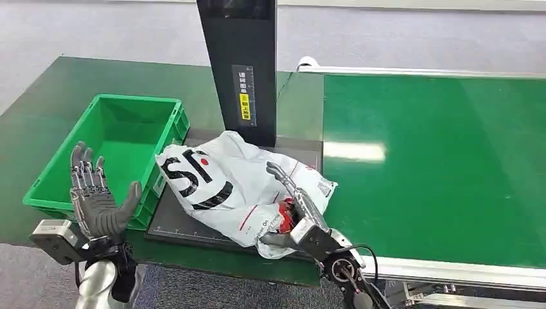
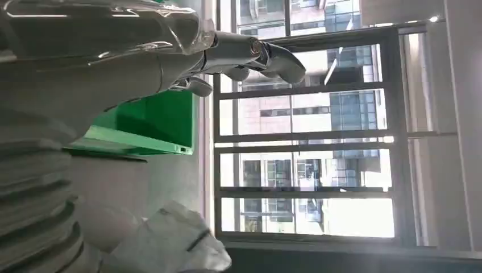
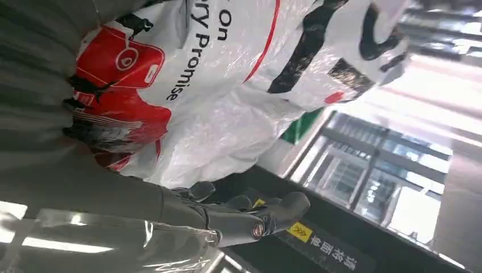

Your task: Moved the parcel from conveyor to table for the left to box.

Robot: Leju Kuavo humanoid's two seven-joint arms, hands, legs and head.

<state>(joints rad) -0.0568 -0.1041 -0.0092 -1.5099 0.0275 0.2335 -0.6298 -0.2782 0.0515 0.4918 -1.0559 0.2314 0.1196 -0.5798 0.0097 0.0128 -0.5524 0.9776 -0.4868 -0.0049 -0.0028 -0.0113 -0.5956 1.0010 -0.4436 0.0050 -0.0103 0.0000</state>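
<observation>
The white parcel [image 1: 228, 187], reading "On" and "Promise", is lying beside the green box [image 1: 116, 154]; the right robot hand [image 1: 293, 209] is touching it, while the left robot hand [image 1: 96, 193] is hovering spread, holding nothing.

Grey floor, green tabletops, bright windows

Pale grey floor [image 1: 96, 29] behind a dark green table [image 1: 45, 96]. Black upright post [image 1: 241, 64] with a yellow label, standing on a dark mat [image 1: 187, 228]. Tall dark-framed windows [image 2: 307, 142] bright with daylight, buildings beyond.
</observation>
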